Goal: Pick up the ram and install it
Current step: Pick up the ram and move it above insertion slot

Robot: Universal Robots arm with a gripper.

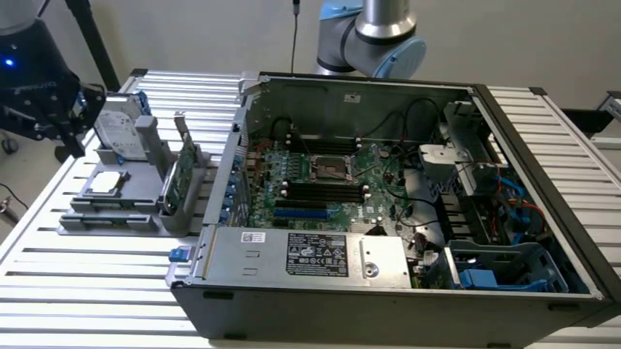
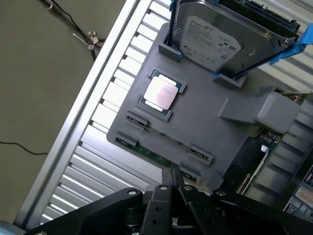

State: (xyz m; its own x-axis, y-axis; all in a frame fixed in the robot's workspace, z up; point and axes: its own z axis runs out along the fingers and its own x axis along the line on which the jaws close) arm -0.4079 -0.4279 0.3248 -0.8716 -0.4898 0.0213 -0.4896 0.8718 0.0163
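Gripper (image 1: 70,145) clenched, empty; ram (image 2: 157,157) seated in grey tray (image 1: 126,222).
Exterior view: gripper hangs over the tray, upper left of frame. Wrist view: ram lies close beneath the meeting fingertips (image 2: 167,177), long axis along the tray's outer edge.

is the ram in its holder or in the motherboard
In the holder: the ram sits in a groove along its edge, and the black memory slots on the motherboard look bare.

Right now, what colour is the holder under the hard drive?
The holder is plain grey. It shows best in the wrist view.
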